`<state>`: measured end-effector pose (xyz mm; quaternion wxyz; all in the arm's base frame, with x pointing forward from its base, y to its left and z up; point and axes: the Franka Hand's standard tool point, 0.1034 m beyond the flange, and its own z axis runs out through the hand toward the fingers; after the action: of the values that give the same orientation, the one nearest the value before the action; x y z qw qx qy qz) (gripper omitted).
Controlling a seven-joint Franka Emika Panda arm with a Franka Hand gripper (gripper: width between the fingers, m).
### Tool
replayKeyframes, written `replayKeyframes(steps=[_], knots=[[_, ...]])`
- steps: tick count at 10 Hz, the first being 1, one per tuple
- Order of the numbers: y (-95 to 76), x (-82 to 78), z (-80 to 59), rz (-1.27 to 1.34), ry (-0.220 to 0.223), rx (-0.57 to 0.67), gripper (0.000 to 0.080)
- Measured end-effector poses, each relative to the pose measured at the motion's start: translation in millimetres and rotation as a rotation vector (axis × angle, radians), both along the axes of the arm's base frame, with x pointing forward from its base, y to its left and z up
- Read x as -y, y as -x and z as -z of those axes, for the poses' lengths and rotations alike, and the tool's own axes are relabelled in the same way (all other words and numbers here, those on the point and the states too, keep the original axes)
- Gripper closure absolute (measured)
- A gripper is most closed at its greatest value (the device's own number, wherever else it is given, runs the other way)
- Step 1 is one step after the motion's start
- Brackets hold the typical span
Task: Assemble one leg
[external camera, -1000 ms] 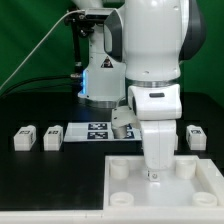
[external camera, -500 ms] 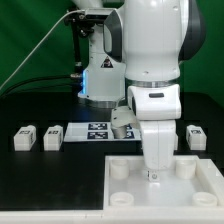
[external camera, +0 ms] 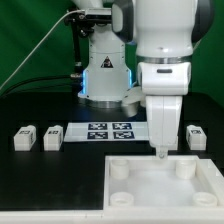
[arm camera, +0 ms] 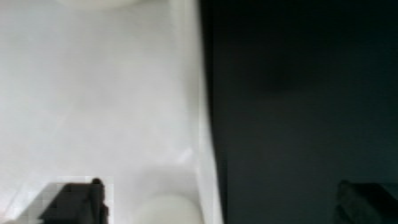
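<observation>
Four legs, small white blocks with black-and-white tags, lie on the black table: two at the exterior view's left and two at its right, one mostly hidden behind my gripper. The large white panel with round corner sockets lies in front. My gripper hangs over the panel's far edge, left of the rightmost leg and apart from it. In the wrist view my gripper is open and empty, its dark fingers wide apart. They straddle the panel's edge and a round socket.
The marker board lies flat between the left legs and my gripper. The arm's base stands behind it. Green backdrop behind the table.
The arm has shifted toward the exterior view's right and risen. The gripper went from low over the panel's inside to above its far edge.
</observation>
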<state>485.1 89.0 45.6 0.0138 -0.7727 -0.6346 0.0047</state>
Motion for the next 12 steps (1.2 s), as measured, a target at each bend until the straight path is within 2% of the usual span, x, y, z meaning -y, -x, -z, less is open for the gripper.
replayKeyframes(steps=[2,3,4,6,8,10,12], knots=[[3.4,-35.1,-22.0,0.317,0.007,-0.002,0.0151],[6.7,-53.8,-27.6,0.467,0.004,0.004,0.0151],[13.2,-62.7,-25.3,0.583,0.004,0.001,0.0151],[13.0,-62.4,-25.2,0.721,0.002,-0.006,0.0151],[16.7,-68.2,-23.1,0.985,0.000,-0.023,0.0151],[43.0,-91.6,-10.5,1.212,0.019,-0.055,0.0151],[58.9,-100.9,0.1,1.380,-0.014,-0.061,0.0151]])
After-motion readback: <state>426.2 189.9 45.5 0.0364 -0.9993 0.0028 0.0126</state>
